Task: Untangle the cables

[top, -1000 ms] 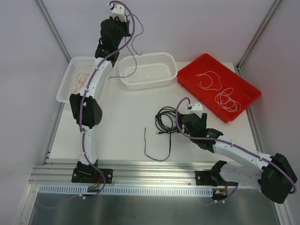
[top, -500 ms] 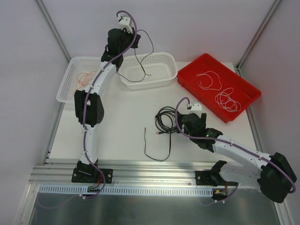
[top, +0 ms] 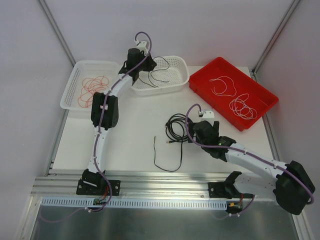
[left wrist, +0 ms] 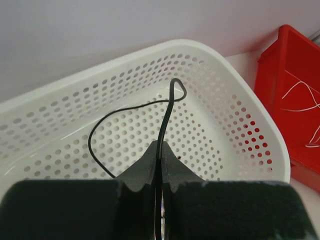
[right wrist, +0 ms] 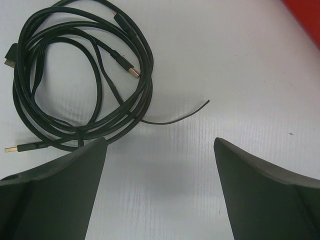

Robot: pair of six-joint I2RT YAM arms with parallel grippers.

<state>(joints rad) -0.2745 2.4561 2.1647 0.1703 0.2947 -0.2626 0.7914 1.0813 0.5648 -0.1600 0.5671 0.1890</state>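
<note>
Broadly, the white table [top: 135, 125] carries three containers along its far side and loose cables nearer the arms. Largest is the red tray [top: 217, 104] at the far right, set at an angle; inside it lie the white wires [top: 242, 107], one tight bundle of loops toward its right end and one open loop further left, apart from each other. Next comes the middle basket [top: 175, 82], white and perforated, just left of the tray. The left gripper [left wrist: 159, 145] hangs over it, fingers pressed together on a thin black wire [left wrist: 167, 107], which rises from the pinch, bends over in a small hook and curves back down across the basket floor. At the far left stands the left basket [top: 70, 92], also white and perforated, holding the red-orange wires [top: 92, 86] in a loose tangle. On the bare table, near the middle, lies the black cord coil [right wrist: 75, 75], several loops of thicker cord with metal-tipped plugs showing among them. The right gripper [right wrist: 160, 145] hovers just beside it on the right, fingers spread wide with nothing between them. Nearer still, a loose black wire [top: 167, 160] lies in an open U shape on the table, close to the coil.
</note>
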